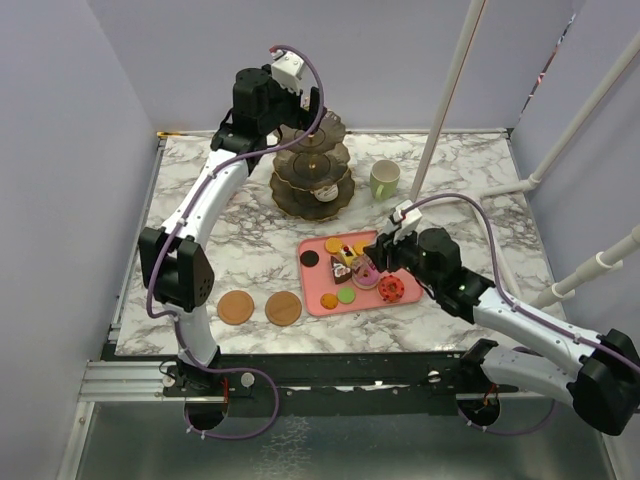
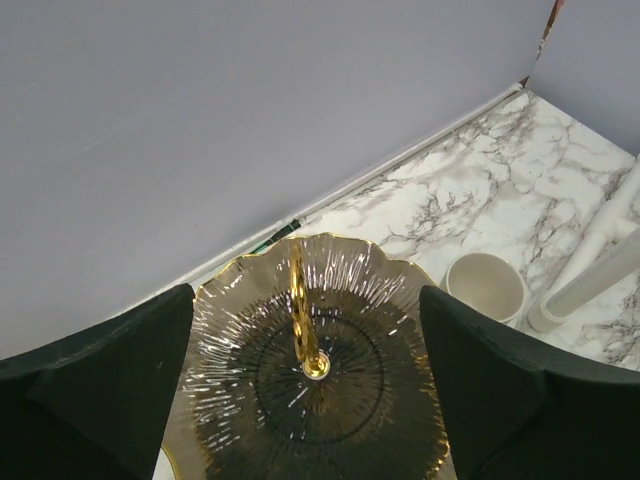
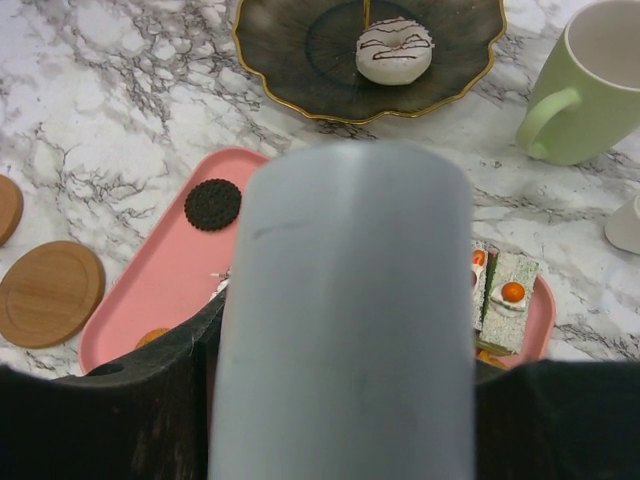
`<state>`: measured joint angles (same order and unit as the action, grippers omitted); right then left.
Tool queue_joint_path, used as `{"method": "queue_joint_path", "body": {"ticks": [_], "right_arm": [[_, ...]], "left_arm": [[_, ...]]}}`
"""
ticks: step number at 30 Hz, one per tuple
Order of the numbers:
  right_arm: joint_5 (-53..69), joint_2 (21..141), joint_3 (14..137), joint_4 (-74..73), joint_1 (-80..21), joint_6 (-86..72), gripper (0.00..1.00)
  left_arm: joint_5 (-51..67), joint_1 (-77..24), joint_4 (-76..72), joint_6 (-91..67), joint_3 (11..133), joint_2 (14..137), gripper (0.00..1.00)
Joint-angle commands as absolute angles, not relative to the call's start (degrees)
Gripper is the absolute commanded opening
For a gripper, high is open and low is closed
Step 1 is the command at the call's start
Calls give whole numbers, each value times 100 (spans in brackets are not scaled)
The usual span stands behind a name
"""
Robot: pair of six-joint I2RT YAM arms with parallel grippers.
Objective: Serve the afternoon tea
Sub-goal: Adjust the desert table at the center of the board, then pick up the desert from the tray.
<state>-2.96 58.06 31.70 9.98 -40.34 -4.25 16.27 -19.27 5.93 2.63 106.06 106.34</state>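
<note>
The dark three-tier stand (image 1: 312, 170) with a gold ring stands at the back; its top tier (image 2: 316, 360) fills the left wrist view. My left gripper (image 1: 292, 122) (image 2: 308, 400) hovers open over that top tier, one finger on each side, holding nothing. A white donut (image 1: 325, 193) (image 3: 395, 50) lies on the bottom tier. My right gripper (image 1: 372, 262) (image 3: 345, 400) is over the toy pastries (image 1: 350, 265) and is shut on a wide grey-blue handle (image 3: 345, 320) that hides what lies below. The pale-green mug (image 1: 384, 179) (image 3: 600, 85) stands right of the stand. No pink mug shows.
The flat pink tray (image 1: 318, 282) (image 3: 170, 270) holds a black cookie (image 3: 213, 204), green sandwich slices (image 3: 510, 300) and a red donut (image 1: 391, 289). Two brown coasters (image 1: 236, 307) (image 1: 283, 308) lie left of it. White poles (image 1: 450, 90) rise at the right. Walls enclose the table.
</note>
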Motion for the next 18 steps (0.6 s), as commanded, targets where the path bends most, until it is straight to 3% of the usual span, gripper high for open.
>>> {"method": "queue_joint_path", "body": {"ticks": [1,18], "right_arm": [[-901,5716,3286,878,-4286,-257,45],[-1655,5595,3234,748,-4694,-53,57]], "left_arm": [[1526,-1961,1093,214,10888,10327,99],[1184,-1961,2216,237,10787,9428,99]]}}
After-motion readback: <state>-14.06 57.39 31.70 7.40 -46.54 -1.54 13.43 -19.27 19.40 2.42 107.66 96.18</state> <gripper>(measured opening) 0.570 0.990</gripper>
